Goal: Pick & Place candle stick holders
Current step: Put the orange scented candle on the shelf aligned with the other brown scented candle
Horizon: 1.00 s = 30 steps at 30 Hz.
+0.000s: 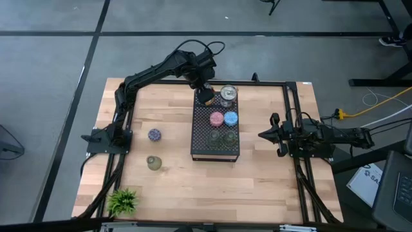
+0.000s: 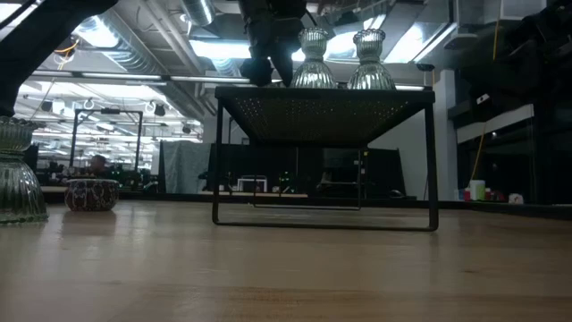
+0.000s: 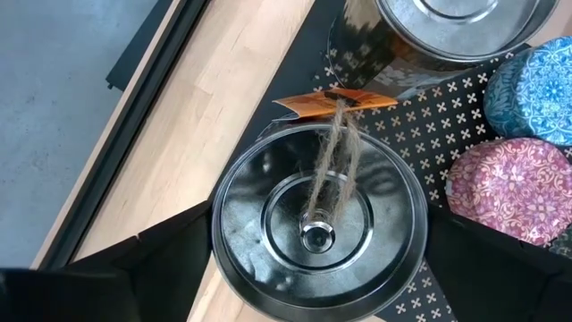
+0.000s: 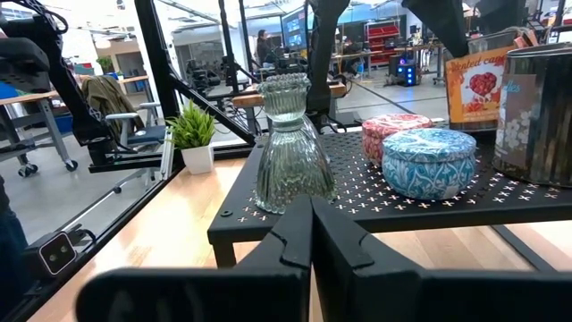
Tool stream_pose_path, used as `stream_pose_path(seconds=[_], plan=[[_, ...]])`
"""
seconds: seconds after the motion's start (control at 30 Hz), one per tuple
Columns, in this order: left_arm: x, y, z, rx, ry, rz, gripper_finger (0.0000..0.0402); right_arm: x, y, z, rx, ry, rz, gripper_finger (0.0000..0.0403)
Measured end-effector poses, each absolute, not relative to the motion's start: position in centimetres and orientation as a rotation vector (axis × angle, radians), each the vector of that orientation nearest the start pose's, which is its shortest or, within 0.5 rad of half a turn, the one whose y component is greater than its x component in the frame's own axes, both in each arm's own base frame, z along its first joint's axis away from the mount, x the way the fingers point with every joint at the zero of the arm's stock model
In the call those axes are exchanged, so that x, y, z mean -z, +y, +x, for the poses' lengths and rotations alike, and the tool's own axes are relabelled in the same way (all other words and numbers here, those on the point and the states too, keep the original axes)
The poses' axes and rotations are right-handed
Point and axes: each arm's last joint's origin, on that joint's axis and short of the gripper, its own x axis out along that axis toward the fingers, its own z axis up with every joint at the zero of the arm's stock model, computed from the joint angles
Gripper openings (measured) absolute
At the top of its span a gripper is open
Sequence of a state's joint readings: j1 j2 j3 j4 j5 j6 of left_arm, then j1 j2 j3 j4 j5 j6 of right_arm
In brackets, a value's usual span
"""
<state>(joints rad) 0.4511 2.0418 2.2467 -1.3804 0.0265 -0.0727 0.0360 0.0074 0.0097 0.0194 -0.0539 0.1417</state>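
High view: my left tool is hanging over the far left corner of the black tray, jaws spread wide around a silver tin. A second silver tin is sitting just beside it; the pink holder and blue holder are sitting mid-tray, with two glass holders nearer me. A purple holder and an olive holder are standing on the table, left of the tray. My right tool is waiting right of the tray, closed.

Low view: both glass holders are standing upright on the raised tray.

Left wrist view: my fingers are flanking the tin; I cannot tell whether they are touching it.

Right wrist view: my closed fingers are pointing at the tray's edge.
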Motion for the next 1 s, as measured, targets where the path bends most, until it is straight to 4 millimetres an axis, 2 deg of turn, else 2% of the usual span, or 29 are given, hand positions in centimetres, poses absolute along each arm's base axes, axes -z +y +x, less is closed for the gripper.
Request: stream_pose_path(seconds=[0.63,0.83,1.0], plan=[[-35.9,17.6,36.9,-0.428,1.096,-0.336,0.0381,-16.8,0.5,9.7,-0.092,-0.016,0.142,0.0005],[-36.8,17.5,36.9,-0.437,1.061,-0.344,0.0382,-16.8,0.5,9.7,-0.092,-0.015,0.142,0.0005],[-37.1,17.3,36.3,-0.438,1.098,-0.354,0.0382,-16.8,0.5,9.7,-0.092,-0.016,0.142,0.0005]])
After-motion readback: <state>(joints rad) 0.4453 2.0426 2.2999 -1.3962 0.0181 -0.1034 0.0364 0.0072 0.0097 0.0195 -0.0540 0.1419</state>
